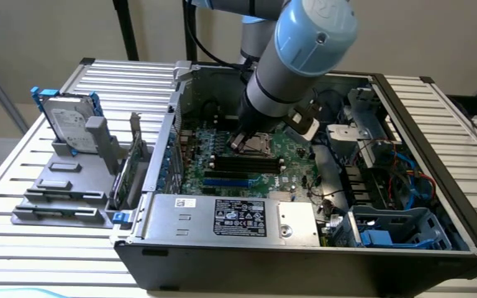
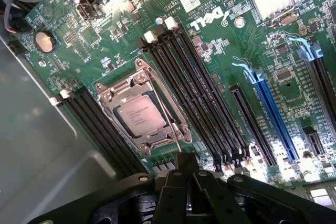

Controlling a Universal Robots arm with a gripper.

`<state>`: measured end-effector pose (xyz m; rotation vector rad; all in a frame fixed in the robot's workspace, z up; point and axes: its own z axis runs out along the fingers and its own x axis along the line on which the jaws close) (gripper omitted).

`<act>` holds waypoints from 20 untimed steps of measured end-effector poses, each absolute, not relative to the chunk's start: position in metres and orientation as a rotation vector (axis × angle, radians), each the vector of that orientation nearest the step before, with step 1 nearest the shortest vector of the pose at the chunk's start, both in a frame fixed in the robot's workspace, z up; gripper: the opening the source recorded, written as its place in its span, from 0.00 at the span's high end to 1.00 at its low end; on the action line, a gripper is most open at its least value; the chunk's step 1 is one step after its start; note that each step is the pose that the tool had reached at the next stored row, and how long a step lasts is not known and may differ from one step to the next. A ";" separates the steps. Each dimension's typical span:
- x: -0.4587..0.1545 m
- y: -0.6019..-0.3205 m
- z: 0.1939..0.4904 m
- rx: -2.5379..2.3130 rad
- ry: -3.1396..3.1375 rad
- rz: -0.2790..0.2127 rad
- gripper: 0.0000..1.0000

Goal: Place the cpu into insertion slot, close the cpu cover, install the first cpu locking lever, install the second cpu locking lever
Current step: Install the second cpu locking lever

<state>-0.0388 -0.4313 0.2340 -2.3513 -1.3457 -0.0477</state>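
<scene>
**CPU seated and covered as robot arm works the socket's thin locking lever**

Inside an open Dell desktop case (image 1: 305,248) lying on a slatted metal counter (image 1: 23,205), the Universal Robots arm (image 1: 292,62) reaches down over the green motherboard (image 2: 210,51). The cpu (image 2: 142,115) lies flat in the insertion slot (image 2: 143,109), between two banks of black memory slots (image 2: 194,98), with the silvery cpu cover (image 2: 118,95) folded down around it so the chip's lid shows through the square opening. A thin wire locking lever (image 2: 169,124) runs along one side of the socket toward the tool (image 2: 188,174), whose dark fingers sit closed together just at the lever's end; whether they actually pinch it cannot be told.

Judged from these views, the lever is a stiff, springy steel wire, light but smooth and narrow, likely to slip or snap back unless taken at its bent handle end. The cover is thin sheet metal, rigid enough to push on its frame. The socket beneath it is fragile, so force belongs on the metal parts alone.

A hard drive (image 1: 66,121) stands in a grey holder (image 1: 64,186) at the exterior view's left.
</scene>
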 end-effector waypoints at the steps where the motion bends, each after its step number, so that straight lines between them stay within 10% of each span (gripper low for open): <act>1: -0.040 -0.431 0.232 -2.352 -1.347 -0.051 0.89; 20: -0.064 -0.427 0.212 -2.374 -1.386 -0.151 0.89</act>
